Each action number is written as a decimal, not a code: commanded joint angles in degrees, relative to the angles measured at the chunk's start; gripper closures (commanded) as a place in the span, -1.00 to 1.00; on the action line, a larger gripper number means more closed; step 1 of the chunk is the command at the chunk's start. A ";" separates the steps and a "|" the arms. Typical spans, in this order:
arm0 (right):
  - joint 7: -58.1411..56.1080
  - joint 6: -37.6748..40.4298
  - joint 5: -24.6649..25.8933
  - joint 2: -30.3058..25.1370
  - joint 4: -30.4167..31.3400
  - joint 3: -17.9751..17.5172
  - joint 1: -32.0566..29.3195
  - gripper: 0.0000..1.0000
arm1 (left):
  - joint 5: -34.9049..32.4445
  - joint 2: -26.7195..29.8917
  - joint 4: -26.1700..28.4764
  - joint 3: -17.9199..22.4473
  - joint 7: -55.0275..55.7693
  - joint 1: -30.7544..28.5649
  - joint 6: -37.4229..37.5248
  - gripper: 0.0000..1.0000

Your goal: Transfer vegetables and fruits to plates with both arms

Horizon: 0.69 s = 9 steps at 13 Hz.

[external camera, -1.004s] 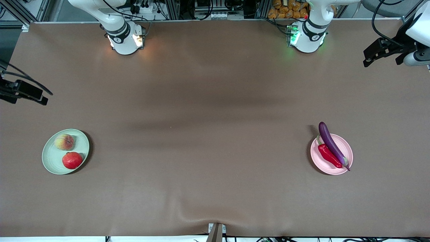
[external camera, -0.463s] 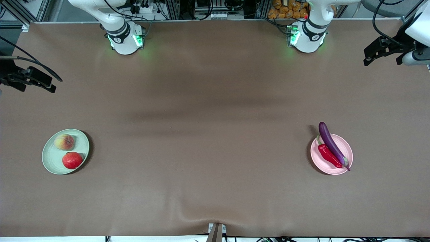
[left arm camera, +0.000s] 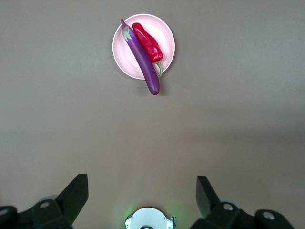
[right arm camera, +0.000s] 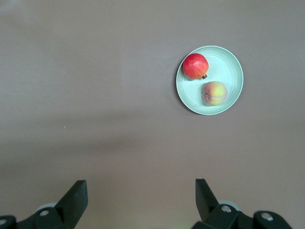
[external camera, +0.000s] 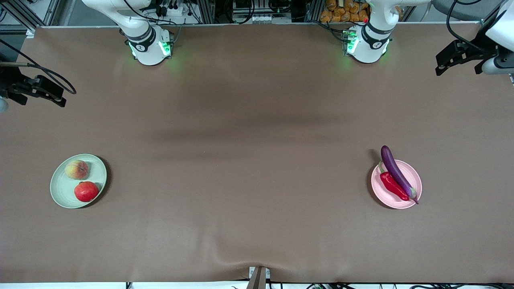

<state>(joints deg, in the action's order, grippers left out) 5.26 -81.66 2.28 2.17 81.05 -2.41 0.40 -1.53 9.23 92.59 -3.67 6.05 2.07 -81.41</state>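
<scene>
Brown table [external camera: 257,120] lies mostly bare. I see peach [external camera: 76,169] and pomegranate [external camera: 86,191] on the green plate [external camera: 60,192], eggplant [external camera: 396,172] and chili [external camera: 392,186] on the pink plate [external camera: 413,192]. Left gripper [left arm camera: 143,191] and right gripper [right arm camera: 141,193] hang high at their table ends, jaws apart, empty; I judge nothing is left to move.

High front camera spans the table [external camera: 257,120]; wrist cameras look straight down.
</scene>
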 commanded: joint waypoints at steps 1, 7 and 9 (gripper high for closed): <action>0.28 -3.48 -0.78 -5.58 7.25 -1.46 -1.46 -1.00 | -0.32 -0.70 -2.40 -0.28 -0.78 -0.49 0.73 -1.00; -0.51 -3.33 -0.78 -5.34 4.23 -1.55 -1.45 -1.00 | -0.23 -2.03 -4.17 -0.28 -0.34 0.04 0.91 -1.00; -0.60 -0.79 -0.60 -4.63 3.15 -1.72 -1.19 -1.00 | -0.23 -2.03 -4.17 -0.37 -0.25 0.04 0.91 -1.00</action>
